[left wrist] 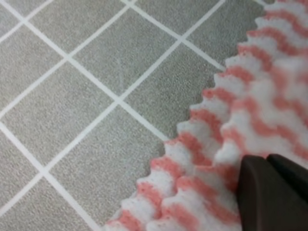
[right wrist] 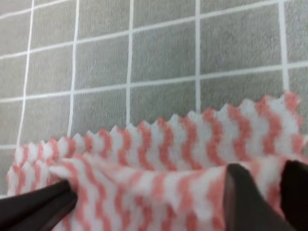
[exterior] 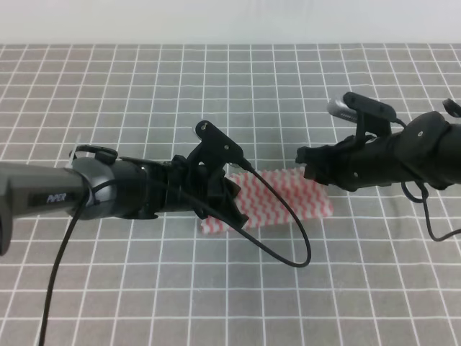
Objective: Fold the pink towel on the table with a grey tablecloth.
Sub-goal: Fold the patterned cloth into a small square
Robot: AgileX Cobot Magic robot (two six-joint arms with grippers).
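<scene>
The right gripper has its dark fingers spread wide, one at each lower corner of the right wrist view, with a raised fold of the thin pink-and-white zigzag-striped towel lying between them; they straddle the cloth, and whether they touch it is not clear. The jagged far edge runs crosswise to the jaws, just beyond them.

The left gripper sits over the towel's left end. Its wrist view shows only one dark fingertip resting on or just over the cloth, near a doubled pinked edge, so I cannot tell how its jaws stand.

Seen from above, the towel lies mid-table on the grey white-gridded tablecloth, its long axis running left to right between the arms. Each gripper is at one short end, neither clearly nearer, so the coming fold probably needs both ends carried together.
</scene>
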